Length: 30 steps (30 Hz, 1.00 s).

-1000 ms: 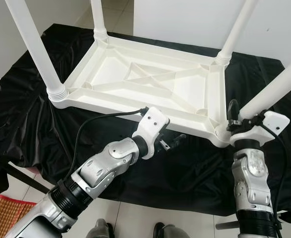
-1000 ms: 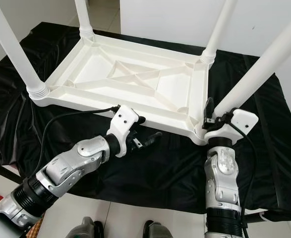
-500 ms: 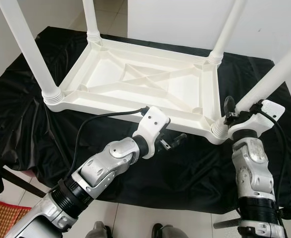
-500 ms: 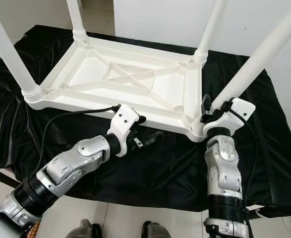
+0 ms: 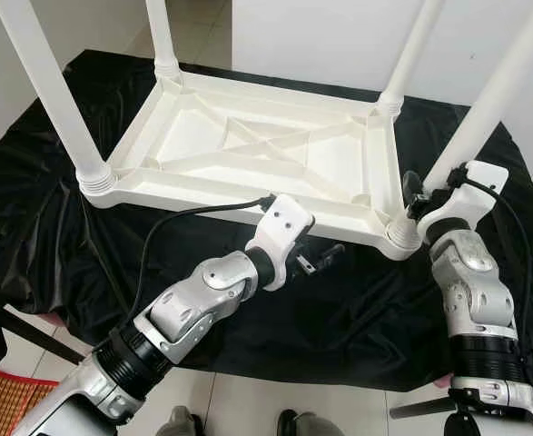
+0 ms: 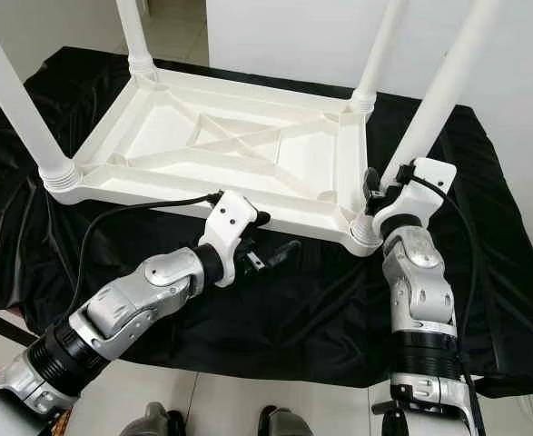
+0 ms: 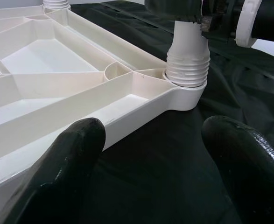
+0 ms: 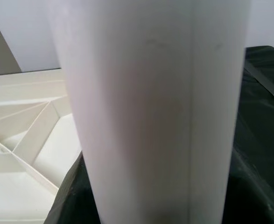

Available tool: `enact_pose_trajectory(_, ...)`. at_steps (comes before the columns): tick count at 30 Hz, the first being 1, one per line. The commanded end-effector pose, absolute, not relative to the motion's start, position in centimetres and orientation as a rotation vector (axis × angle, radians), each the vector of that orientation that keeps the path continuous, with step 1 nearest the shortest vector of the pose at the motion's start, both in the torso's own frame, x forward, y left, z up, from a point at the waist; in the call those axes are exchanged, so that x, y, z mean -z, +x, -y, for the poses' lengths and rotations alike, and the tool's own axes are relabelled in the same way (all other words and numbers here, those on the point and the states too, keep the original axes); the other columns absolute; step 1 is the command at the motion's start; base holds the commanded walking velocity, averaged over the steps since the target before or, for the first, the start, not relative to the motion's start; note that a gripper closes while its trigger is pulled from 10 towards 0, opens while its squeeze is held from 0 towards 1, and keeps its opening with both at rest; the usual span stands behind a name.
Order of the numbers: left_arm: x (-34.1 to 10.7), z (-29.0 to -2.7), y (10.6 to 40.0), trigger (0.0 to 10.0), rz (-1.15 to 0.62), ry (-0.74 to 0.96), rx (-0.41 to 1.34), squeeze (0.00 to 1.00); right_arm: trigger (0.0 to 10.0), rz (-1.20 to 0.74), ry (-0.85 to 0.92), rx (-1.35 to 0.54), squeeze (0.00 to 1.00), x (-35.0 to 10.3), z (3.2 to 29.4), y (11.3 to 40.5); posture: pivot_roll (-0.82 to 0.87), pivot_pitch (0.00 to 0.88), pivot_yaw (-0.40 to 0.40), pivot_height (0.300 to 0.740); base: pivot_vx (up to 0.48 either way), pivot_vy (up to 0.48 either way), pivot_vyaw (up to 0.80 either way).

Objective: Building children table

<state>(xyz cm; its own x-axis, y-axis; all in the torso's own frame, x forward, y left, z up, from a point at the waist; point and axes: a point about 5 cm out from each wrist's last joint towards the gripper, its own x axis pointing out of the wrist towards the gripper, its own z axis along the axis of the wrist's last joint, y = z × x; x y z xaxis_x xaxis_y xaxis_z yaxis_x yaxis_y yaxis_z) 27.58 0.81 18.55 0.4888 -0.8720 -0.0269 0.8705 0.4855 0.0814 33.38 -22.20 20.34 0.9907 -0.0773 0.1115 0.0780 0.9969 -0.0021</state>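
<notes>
Bench (image 5: 30,227) is fully draped in wrinkled black cloth (image 5: 357,300), hanging over the near edge. Directly on the cloth: white plastic children table (image 5: 248,154), upside down, ribbed underside facing up, four white legs pointing up from the corners. It sits roughly centred, cloth showing on all sides. Tiled floor (image 5: 248,409) below, woven mat (image 5: 3,391) at near-left.

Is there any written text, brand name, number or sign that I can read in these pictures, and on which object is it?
None: no readable text, label, number or sign appears.
The upturned white table top and its legs are plain plastic.
The black cloth is unmarked.
The left gripper and the right gripper bear no legible marking.
</notes>
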Motion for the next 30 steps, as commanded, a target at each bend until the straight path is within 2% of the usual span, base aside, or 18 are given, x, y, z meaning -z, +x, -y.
enact_pose_trajectory(1,-18.6,-0.2,26.4,10.0,0.019,0.103,1.330,0.00,10.0,-0.063,-0.011,0.073,0.00,-16.7,22.1,33.3,0.03,0.164,-0.013,0.740,0.000,0.000,0.00)
enact_pose_trajectory(8,-18.6,-0.4,26.5,10.0,0.020,0.101,1.321,0.00,10.0,-0.089,0.006,0.044,0.00,-16.5,21.6,33.3,0.03,0.172,-0.010,0.740,0.000,0.000,0.00)
enact_pose_trajectory(20,-18.8,-0.3,26.7,10.0,0.028,0.097,1.313,0.00,10.0,-0.103,-0.083,0.016,0.00,-16.0,21.6,33.0,0.03,0.178,-0.010,0.740,0.000,0.000,0.00)
enact_pose_trajectory(30,-18.9,-0.5,26.8,10.0,0.031,0.096,1.306,0.00,10.0,-0.093,-0.006,0.091,0.00,-13.7,21.6,30.5,0.03,0.185,-0.001,0.740,0.000,0.000,0.00)
